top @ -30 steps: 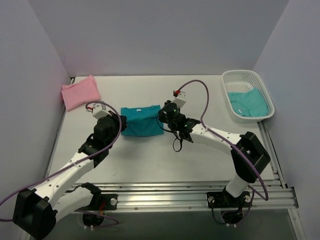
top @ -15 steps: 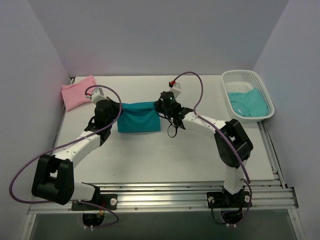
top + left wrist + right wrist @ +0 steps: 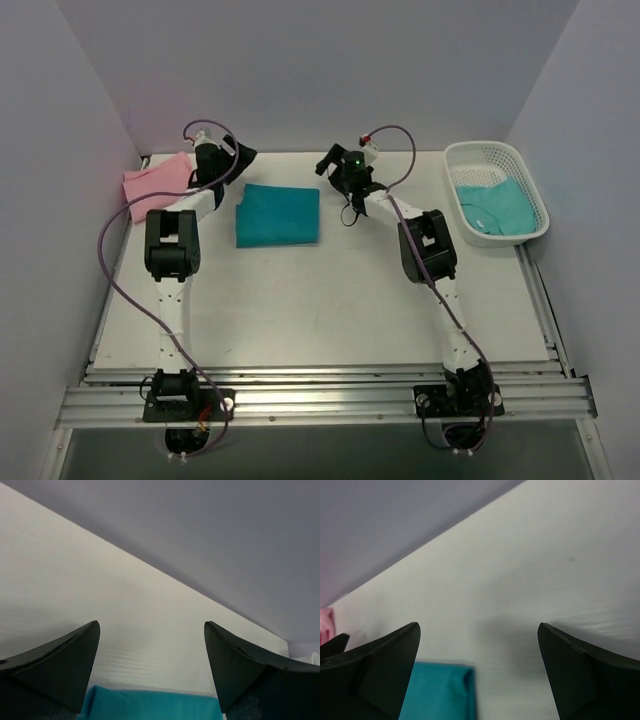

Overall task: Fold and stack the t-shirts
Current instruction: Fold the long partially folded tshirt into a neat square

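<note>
Twice over, shows fingers spread wide apart with nothing between them: at the left gripper (image 3: 228,160) and at the right gripper (image 3: 335,165), both over the far part of the table (image 3: 300,300). Finds the folded teal t-shirt (image 3: 278,213) lying flat just on the near side of both and between them, touching neither, its edge peeking in below the fingertips in each wrist view. Farther out, places the folded pink t-shirt (image 3: 155,180) near the left gripper on its outer side, and more teal t-shirts (image 3: 495,205) in the white mesh basket (image 3: 490,147), well apart from the right gripper, out to its right.
</note>
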`<state>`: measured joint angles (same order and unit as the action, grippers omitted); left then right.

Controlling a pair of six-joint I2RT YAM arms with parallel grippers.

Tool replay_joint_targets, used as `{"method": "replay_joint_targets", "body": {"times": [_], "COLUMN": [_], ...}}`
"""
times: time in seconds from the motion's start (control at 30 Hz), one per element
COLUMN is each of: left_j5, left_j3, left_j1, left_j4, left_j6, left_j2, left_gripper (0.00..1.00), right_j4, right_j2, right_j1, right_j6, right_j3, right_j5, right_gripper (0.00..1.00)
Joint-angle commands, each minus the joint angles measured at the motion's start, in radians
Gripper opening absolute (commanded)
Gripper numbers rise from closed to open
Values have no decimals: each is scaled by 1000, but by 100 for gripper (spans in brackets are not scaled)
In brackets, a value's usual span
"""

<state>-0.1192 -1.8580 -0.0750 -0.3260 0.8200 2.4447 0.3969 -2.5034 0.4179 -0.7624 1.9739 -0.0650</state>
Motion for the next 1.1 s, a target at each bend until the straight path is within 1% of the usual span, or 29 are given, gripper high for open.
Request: {"method": "replay_joint_targets", "body": {"times": [0.0, 0.03, 0.07, 0.13, 0.17, 0.27, 0.3, 0.37, 0.43, 0.5, 0.53, 0.6, 0.63, 0.67, 0.73, 0.77, 0.83, 0.87, 0.9, 0.93, 0.97, 1.0, 1.07], "left_j5": [-181, -142, -123, -99, -88, -51, -39, -4, 13, 21, 30, 44, 58, 56, 72, 81, 139, 229, 281, 335, 421, 450, 487], "left_j3": [-112, -65, 41, 121, 150, 264, 349, 433, 532, 598, 668, 739, 773, 840, 910, 975, 1037, 1113, 1147, 1169, 1175, 1163, 1149], "left_j1": [61, 63, 64, 64, 66, 67, 66, 64, 66, 66, 66, 66, 66, 63, 47, 15, -32, -64, -141, -182, -222, -282, -322], "left_j4": [36, 13, -45, -74, -71, -36, -39, -38, -12, 1, 2, 5, 7, 1, -19, -47, -54, -103, -134, -154, -142, -131, -125], "left_j6": [88, 79, 67, 30, 24, 8, -1, -5, -5, -2, 7, 31, 69, 93, 177, 204, 318, 358, 426, 450, 470, 488, 527], "left_j2": [-2, -44, -135, -220, -290, -432, -472, -568, -621, -683, -702, -756, -769, -797, -825, -849, -878, -912, -927, -940, -955, -955, -940], "left_gripper": [94, 94, 94, 94, 94, 94, 94, 94, 94, 94, 94, 94, 94, 94, 94, 94, 94, 94, 94, 94, 94, 94, 94], "right_j4": [35, 60, 78, 103, 111, 140, 154, 160, 172, 187, 191, 206, 209, 214, 227, 240, 247, 249, 247, 243, 238, 229, 215], "right_j2": [49, 84, 151, 213, 242, 369, 391, 437, 498, 556, 575, 632, 653, 670, 731, 773, 816, 860, 880, 905, 929, 972, 1035], "right_j1": [-53, -53, -53, -54, -56, -51, -47, -38, -28, -24, -19, -18, -16, -14, -16, -16, -16, -16, -16, -14, -14, -16, -14], "right_j6": [-34, -5, 6, 15, 21, 18, 18, 18, 15, 9, 8, 2, -3, -8, -20, -23, -34, -35, -37, -35, -35, -35, -35], "right_j3": [21, -22, -105, -170, -228, -340, -368, -423, -504, -585, -610, -667, -719, -745, -824, -851, -903, -947, -967, -987, -1023, -1040, -1081], "right_j5": [44, 27, 1, -9, -9, 7, 16, 11, 7, 8, 5, 7, 7, 5, 5, -1, -4, -10, -15, -21, -28, -42, -55], "right_gripper": [99, 100, 100, 100, 100, 99, 99, 99, 99, 99, 99, 99, 99, 99, 99, 99, 99, 99, 99, 99, 99, 99, 99]}}
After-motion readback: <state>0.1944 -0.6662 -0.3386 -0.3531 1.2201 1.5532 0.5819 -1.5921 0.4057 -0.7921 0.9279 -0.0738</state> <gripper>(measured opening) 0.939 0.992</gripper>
